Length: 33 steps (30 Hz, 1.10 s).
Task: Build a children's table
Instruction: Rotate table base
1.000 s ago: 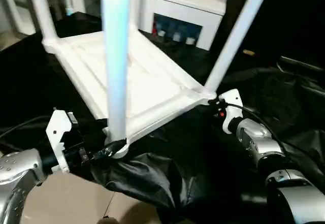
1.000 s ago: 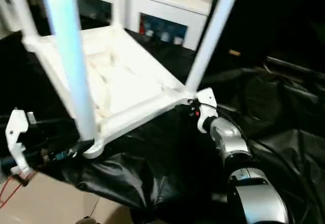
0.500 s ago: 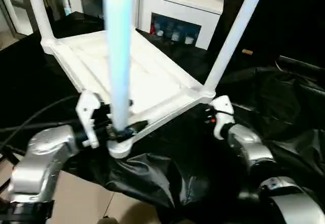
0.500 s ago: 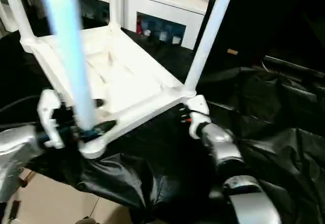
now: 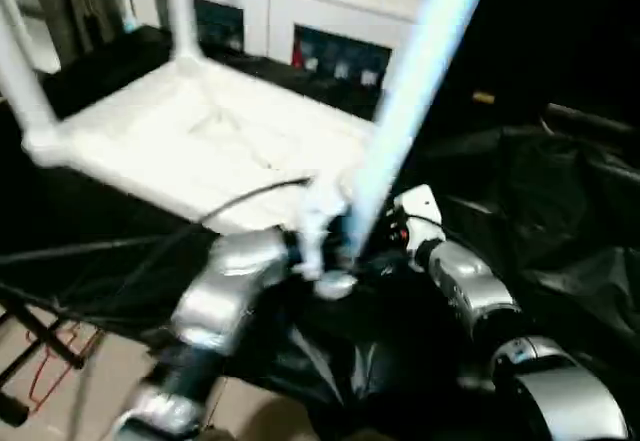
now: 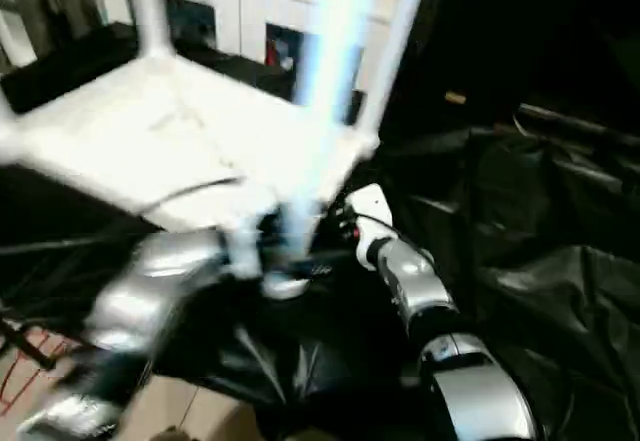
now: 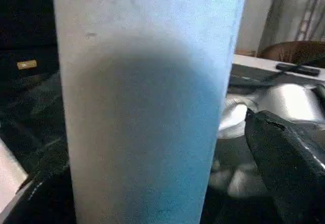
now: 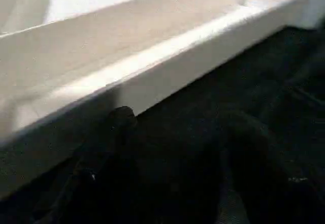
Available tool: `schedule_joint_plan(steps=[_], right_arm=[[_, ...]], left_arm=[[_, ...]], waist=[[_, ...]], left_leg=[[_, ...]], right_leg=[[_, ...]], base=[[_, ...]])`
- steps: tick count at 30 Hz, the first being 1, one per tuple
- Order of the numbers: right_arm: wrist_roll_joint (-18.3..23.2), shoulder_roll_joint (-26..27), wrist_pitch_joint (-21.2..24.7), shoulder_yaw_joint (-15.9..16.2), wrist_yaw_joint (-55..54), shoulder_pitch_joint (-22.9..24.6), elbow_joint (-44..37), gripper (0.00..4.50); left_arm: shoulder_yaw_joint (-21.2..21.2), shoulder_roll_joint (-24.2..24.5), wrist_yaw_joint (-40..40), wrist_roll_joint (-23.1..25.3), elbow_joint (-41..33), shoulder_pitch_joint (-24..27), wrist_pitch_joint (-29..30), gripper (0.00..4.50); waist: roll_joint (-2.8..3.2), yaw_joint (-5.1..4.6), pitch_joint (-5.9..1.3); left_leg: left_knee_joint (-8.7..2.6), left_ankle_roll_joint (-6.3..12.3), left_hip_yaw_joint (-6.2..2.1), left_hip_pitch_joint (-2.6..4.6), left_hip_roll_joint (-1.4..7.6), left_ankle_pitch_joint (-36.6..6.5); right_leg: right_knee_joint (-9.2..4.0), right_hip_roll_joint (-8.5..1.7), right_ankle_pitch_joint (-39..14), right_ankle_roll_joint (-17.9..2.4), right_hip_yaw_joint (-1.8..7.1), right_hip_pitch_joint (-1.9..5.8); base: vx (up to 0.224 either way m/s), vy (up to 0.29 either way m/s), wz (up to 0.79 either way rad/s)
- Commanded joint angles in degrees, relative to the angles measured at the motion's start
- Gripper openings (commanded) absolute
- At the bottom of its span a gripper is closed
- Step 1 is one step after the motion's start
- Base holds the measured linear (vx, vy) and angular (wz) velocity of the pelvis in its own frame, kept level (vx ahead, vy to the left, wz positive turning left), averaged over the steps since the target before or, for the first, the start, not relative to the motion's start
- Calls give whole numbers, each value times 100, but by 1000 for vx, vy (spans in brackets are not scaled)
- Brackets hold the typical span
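One leg [image 5: 400,131] leans toward 1 o'clock from the upturned tabletop [image 5: 200,146], left gripper [image 5: 335,251] clenched round its base; right gripper [image 5: 400,231] state unclear. Risk: leg levers out.

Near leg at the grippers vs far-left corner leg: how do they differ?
The near leg leans to the right and looks bluish; the far-left leg stands closer to upright and looks white. The near leg has the left gripper at its base; the far-left leg stands alone. Both rise from corners of the upturned tabletop.
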Motion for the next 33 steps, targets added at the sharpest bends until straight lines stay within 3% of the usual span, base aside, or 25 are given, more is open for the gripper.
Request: schedule_joint_plan(steps=[1, 2, 3, 8, 9, 10, 12, 15, 16, 17, 18, 23, 24, 29, 33], right_arm=[[-49, 38, -72, -4, 17, -53, 13, 300], [-23, -5, -80, -55, -9, -36, 17, 300], [-18, -54, -98, -90, -54, -18, 17, 300], [28, -238, -127, -207, -147, 29, 1, 300], [57, -312, -146, -243, -108, 39, -19, 300], [95, -395, -153, -281, -27, 47, -59, 300], [199, -608, -150, -329, 493, 86, -257, 300], [230, -761, -138, -283, 890, 123, -429, 300], [262, -944, -141, -213, 1323, 168, -615, 300], [262, -944, -141, -213, 1323, 168, -615, 300], [295, -1189, -139, -140, 1806, 213, -826, 300], [288, -1634, -102, 100, 2773, 369, -1286, 300], [305, -1710, -66, 147, 2985, 419, -1416, 300], [282, -2231, 109, 502, 3917, 776, -2379, 300], [558, -2573, 786, 613, 4595, 966, -3129, 300]], left_arm=[[-291, -168, 44, 95, 72, -122, -138, 447], [-317, -303, 122, 155, 200, -141, -280, 447], [-349, -420, 276, 287, 320, -137, -449, 447], [-305, -551, 508, 404, 629, -117, -661, 447], [-250, -496, 718, 549, 744, -147, -837, 447], [-219, -370, 702, 591, 818, -207, -797, 447], [-58, 61, -96, 271, 803, -303, -552, 447], [55, 322, -501, 117, 798, -337, -492, 447], [82, 672, -930, 58, 836, -381, -506, 447], [82, 672, -930, 58, 836, -381, -506, 447], [37, 1119, -1483, 65, 958, -466, -528, 447], [-147, 1636, -1994, 374, 1613, -839, -939, 431], [-176, 1671, -2027, 448, 1773, -932, -1033, 431], [-403, 1685, -2041, 897, 2661, -1471, -1283, 403], [-491, 1514, -1909, 1063, 3191, -1763, -1601, 369]], waist=[[121, 36, -421], [160, 40, -426], [125, 28, -425], [159, 43, -421], [193, 44, -421], [183, 41, -415], [192, 64, -407], [190, 60, -391], [193, 61, -392], [206, 75, -396], [226, 75, -397], [237, 91, -387], [243, 132, -391], [240, 237, -399], [249, 311, -393]], left_leg=[[-338, -25, 55, -1, -19, -915], [-332, 24, 52, -5, -25, -871], [-322, 78, 63, -3, -21, -851], [-317, 191, 63, -4, -12, -894], [-326, 190, 56, 2, -4, -961], [-327, 181, 57, 8, 0, -1012], [-328, 168, 55, 18, -12, -1133], [-328, 165, 57, 4, -21, -1163], [-325, 179, 60, 10, -28, -1148], [-321, 200, 58, 17, -29, -1134], [-324, 219, 62, 26, -23, -1042], [-327, 251, 64, 28, -27, -1039], [-316, 289, 76, 54, -20, -1073], [-302, 306, 64, 26, -7, -971], [-295, 317, 60, 29, -13, -1043]], right_leg=[[-355, -271, 121, -1196, 232, 362], [-340, -274, 202, -1236, 232, 369], [-353, -268, 240, -1259, 231, 372], [-372, -275, 124, -1317, 224, 362], [-383, -271, 82, -1316, 220, 355], [-386, -271, 27, -1302, 220, 349], [-399, -281, -250, -1283, 215, 342], [-404, -274, -432, -1251, 224, 347], [-407, -269, -434, -1256, 223, 345], [-405, -272, -439, -1257, 223, 343], [-392, -266, -301, -1313, 223, 331], [-381, -248, -149, -1420, 220, 338], [-386, -241, -153, -1395, 224, 333], [-359, -258, -40, -1352, 222, 360], [-383, -268, -172, -1386, 219, 368]], base=[[0, 0, 0], [0, 0, 0], [0, 0, 0], [0, 0, 0], [0, 0, 0], [0, 0, 0], [0, 0, 0], [0, 0, 0], [0, 0, 0], [0, 0, 0], [0, 0, 0], [0, 0, 0], [0, 0, 0], [0, 0, 0], [0, 0, 0]])
